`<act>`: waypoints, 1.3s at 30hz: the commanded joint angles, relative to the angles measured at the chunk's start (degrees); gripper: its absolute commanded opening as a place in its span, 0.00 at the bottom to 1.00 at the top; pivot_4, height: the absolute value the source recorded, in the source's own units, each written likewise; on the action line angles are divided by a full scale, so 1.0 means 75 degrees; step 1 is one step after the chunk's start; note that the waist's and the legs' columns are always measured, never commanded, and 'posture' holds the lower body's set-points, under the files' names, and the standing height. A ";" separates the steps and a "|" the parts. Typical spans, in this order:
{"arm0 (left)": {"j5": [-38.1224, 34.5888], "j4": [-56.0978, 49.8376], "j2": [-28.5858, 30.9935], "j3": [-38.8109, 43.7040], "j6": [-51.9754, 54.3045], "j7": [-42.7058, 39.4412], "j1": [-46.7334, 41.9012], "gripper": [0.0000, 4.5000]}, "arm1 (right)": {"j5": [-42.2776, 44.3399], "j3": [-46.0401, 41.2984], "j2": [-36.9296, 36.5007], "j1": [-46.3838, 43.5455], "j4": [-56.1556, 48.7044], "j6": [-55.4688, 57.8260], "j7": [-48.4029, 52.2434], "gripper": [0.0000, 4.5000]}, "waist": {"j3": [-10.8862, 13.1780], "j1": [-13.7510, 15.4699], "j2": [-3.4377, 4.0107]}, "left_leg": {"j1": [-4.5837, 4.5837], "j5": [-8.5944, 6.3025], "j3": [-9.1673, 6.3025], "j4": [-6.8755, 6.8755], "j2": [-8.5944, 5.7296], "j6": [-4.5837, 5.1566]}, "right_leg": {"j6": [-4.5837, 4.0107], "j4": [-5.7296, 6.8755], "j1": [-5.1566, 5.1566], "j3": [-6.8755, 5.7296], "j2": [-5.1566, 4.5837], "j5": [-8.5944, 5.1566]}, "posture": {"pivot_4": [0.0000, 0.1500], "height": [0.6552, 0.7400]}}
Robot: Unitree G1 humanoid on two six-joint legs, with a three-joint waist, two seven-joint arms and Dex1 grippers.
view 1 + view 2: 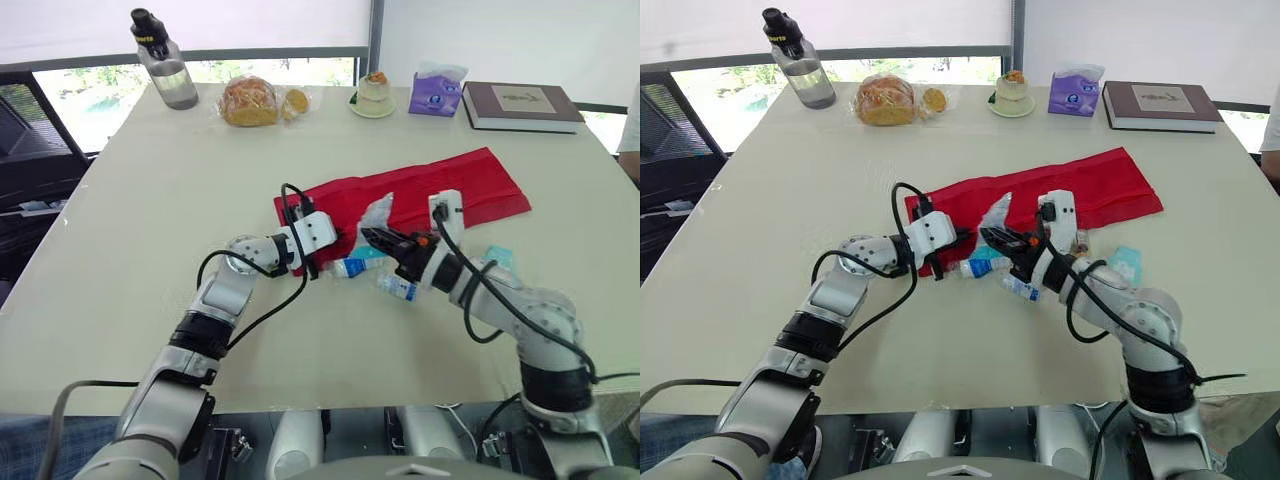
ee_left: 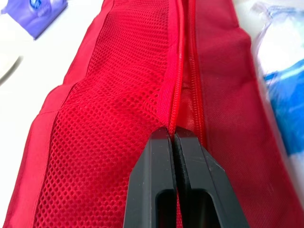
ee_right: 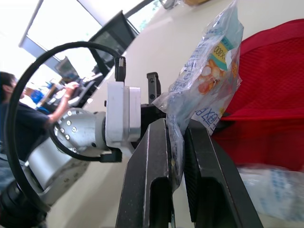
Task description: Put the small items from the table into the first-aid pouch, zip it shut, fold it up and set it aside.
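The red first-aid pouch [image 1: 470, 185] lies unfolded across the table, mesh side up. My left gripper [image 1: 336, 238] is at its near-left end, shut on the zipper edge of the pouch [image 2: 176, 107]. My right gripper [image 1: 372, 238] faces it from the right, shut on a clear plastic packet [image 3: 209, 71] that stands up over the pouch. Two small blue-and-white packets [image 1: 350, 266] [image 1: 398, 287] lie on the table just under the grippers. A teal packet [image 1: 499, 257] rests beside my right forearm.
Along the far edge stand a water bottle [image 1: 165, 62], bagged bread [image 1: 250, 100], a small dessert on a plate [image 1: 373, 93], a purple tissue pack [image 1: 436, 92] and a book [image 1: 520, 105]. A person's sleeve [image 1: 630, 120] shows at the right edge.
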 commanded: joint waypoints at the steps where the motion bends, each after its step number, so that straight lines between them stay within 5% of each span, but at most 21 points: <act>1: -0.0563 -0.0205 0.0047 0.0385 0.0147 -0.0307 -0.0128 0.02 | 0.0224 -0.0175 0.0441 -0.0288 0.0926 0.0022 0.0125 0.00 | 0.0000 0.0002 0.0000 | 0.0000 0.0000 0.0001 0.0001 0.0002 0.0000 | 0.0000 0.0000 0.0000 0.0000 0.0000 0.0000 | 1.00 1.00; 10: -0.1596 0.0601 -0.0088 0.1085 0.0816 -0.0813 -0.0506 0.02 | -0.0030 -0.0510 0.1065 -0.0996 0.3353 0.0504 0.0301 0.00 | 0.0000 0.0004 0.0001 | -0.0008 0.0000 0.0007 0.0001 -0.0011 0.0000 | 0.0002 -0.0006 -0.0001 0.0002 -0.0011 0.0003 | 1.00 1.00; 39: -0.2580 -0.1116 -0.0501 0.1371 0.2243 -0.1070 0.0687 0.02 | -0.1628 -0.1407 0.2269 -0.1847 0.5047 0.0738 0.0061 0.00 | -0.0009 -0.0197 0.0004 | 0.0005 -0.0001 -0.0042 -0.0004 -0.0006 -0.0001 | 0.0002 0.0002 0.0004 0.0002 -0.0009 0.0004 | 1.00 1.00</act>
